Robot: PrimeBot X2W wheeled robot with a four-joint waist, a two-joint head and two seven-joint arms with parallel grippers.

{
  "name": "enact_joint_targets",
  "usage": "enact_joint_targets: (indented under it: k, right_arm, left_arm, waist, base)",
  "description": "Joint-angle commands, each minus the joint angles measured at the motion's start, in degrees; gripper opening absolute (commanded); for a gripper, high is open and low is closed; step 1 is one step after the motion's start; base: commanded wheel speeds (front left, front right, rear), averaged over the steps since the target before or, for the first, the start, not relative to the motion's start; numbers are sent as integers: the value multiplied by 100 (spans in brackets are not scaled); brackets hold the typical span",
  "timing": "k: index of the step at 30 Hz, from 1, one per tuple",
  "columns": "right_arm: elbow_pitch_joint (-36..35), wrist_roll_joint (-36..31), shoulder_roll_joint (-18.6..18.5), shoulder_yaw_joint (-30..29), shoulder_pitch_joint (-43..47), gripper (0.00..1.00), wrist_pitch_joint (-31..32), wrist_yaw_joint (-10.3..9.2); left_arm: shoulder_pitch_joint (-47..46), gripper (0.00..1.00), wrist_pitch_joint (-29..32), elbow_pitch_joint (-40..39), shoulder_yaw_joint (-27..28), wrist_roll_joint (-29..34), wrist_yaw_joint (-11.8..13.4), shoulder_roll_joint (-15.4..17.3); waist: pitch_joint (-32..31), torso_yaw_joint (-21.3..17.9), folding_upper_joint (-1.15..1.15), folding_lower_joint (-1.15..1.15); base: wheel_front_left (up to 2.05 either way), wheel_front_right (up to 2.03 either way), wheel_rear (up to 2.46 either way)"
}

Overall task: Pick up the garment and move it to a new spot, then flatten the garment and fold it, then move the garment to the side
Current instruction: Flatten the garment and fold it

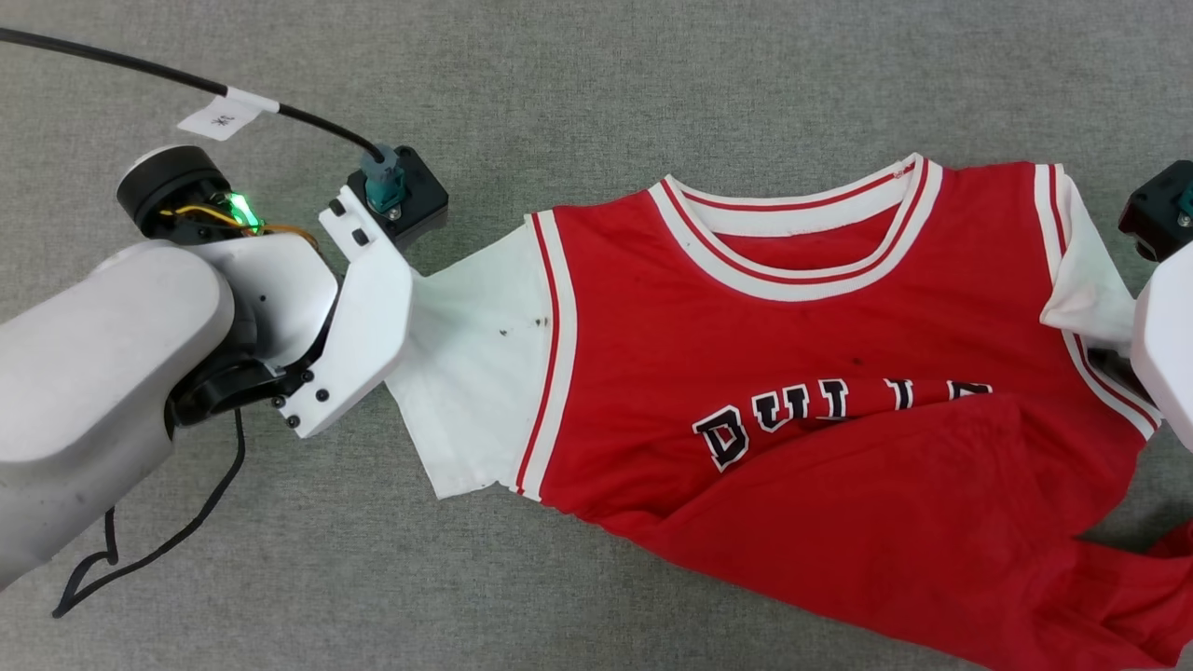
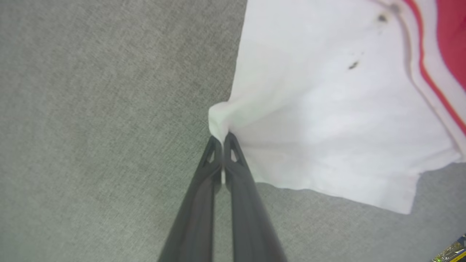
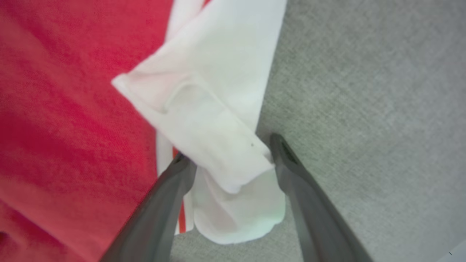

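The garment (image 1: 792,335), a red T-shirt with white sleeves and striped trim, lies front up on the grey surface. Its lower part (image 1: 885,522) is folded up over the black letters. My left gripper (image 2: 222,140) is shut on a pinched edge of the white left sleeve (image 2: 327,109), at the garment's left end beside my left wrist (image 1: 359,317). My right gripper (image 3: 228,149) stands open, one finger on either side of the crumpled white right sleeve (image 3: 207,109), without squeezing it. My right wrist (image 1: 1165,345) sits at the garment's right edge.
A black cable (image 1: 140,70) with a white tag (image 1: 219,118) runs in from the upper left to my left wrist. A thin black cord (image 1: 140,550) loops on the grey fabric surface (image 1: 652,75) under my left arm.
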Motion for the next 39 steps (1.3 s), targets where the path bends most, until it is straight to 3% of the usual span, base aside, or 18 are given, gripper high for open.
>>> enact_joint_targets:
  k: [1, 3, 4, 5, 17, 27, 33, 39]
  right_arm:
    - [170, 37, 236, 320, 232, 100, -37, -4]
    - [250, 153, 281, 479, 195, 100, -242, -3]
    - [274, 188, 303, 512, 138, 24, -352, -3]
    - [305, 181, 302, 554, 52, 0, -459, -4]
    - [440, 228, 59, 390, -716, 0, -2116, -4]
    - [175, 154, -149, 17, -1265, 0, -2733, -5]
    - [270, -93, 60, -375, -1895, 0, -2905, -5]
    - [495, -589, 487, -597, -2993, 0, -2853, -5]
  left_arm:
    - [-57, 0, -39, 23, -19, -13, 3, -8]
    - [-42, 0, -74, 63, -34, -31, 3, -2]
    - [-22, 0, -92, 87, -40, -35, 3, 9]
    - [9, 0, -102, 112, -49, -35, 3, 17]
    - [279, 0, -773, 322, -74, 28, 3, -8]
    - [-199, 0, -1991, 442, 361, 433, 110, -64]
    - [-762, 0, -2614, 793, 740, 819, 380, -307]
    - [-1676, 0, -2975, 1296, 1129, 1191, 538, -516]
  waist:
    - [6, 4, 0, 0]
    - [-11, -6, 0, 0]
    - [-33, -19, 0, 0]
    - [-68, -36, 0, 0]
    - [-1089, -197, 0, 0]
    - [-1659, -210, 0, 0]
    - [-1631, -182, 0, 0]
    - [-1176, -163, 0, 0]
  base:
    - [0, 0, 0]
    - [0, 0, 0]
    - [0, 0, 0]
    - [0, 0, 0]
    - [0, 0, 0]
    - [0, 0, 0]
    - [0, 0, 0]
    - [0, 0, 0]
